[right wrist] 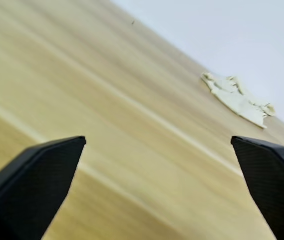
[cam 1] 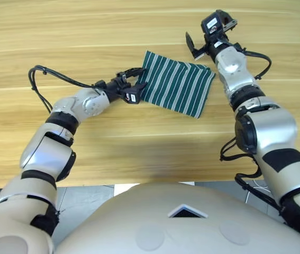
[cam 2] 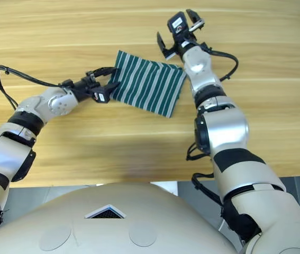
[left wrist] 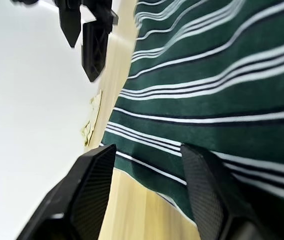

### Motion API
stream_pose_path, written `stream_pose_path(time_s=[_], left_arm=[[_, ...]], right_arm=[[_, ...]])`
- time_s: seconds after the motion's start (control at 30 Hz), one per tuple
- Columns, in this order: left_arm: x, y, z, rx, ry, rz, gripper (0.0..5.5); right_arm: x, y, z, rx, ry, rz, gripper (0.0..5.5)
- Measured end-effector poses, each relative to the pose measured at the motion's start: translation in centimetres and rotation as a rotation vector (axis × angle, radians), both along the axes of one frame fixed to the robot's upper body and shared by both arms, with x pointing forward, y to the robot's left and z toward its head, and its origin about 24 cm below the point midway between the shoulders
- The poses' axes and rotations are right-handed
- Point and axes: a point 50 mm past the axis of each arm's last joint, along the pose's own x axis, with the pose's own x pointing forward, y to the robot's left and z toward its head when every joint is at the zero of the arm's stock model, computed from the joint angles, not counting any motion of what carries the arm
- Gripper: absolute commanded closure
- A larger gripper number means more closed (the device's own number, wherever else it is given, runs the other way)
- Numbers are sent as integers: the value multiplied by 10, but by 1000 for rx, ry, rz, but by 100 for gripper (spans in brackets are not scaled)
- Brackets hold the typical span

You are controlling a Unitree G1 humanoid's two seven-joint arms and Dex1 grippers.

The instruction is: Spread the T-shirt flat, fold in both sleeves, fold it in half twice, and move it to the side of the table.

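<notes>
Left wrist view has the left tool (left wrist: 148, 150) released, its two black fingers spread apart at the left edge of the folded dark green T-shirt with white stripes (cam 1: 177, 87). The right tool (right wrist: 158, 141) is released too, fingers wide, held above the light wooden tabletop (cam 1: 60, 32) just beyond the T-shirt's far right corner. A pale crumpled scrap (right wrist: 238, 97) lies farther off on the tabletop.

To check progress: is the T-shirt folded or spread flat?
Folded: the T-shirt lies as a compact rectangle, sleeves tucked away.
</notes>
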Motion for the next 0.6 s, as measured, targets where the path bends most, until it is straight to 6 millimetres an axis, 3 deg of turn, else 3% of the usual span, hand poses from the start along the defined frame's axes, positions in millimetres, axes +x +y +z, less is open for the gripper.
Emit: stream_pose_path(time_s=[0.07,0.13,0.2,0.27,0.43,0.6], left_arm=[[0,0,3,-80,16,33,307],[3,0,8,-140,8,59,307],[6,3,10,-157,-1,82,307],[7,4,12,-183,-3,104,307],[9,1,15,-239,-9,123,307],[16,8,27,-341,-55,184,307]], right_arm=[[-2,14,13,32,-73,165,14],[-12,31,12,27,-104,340,14],[-28,38,0,-19,-106,503,14],[-49,38,-27,-93,-23,616,14],[-54,31,-40,-227,11,592,14],[-33,22,-41,-393,-7,320,14]])
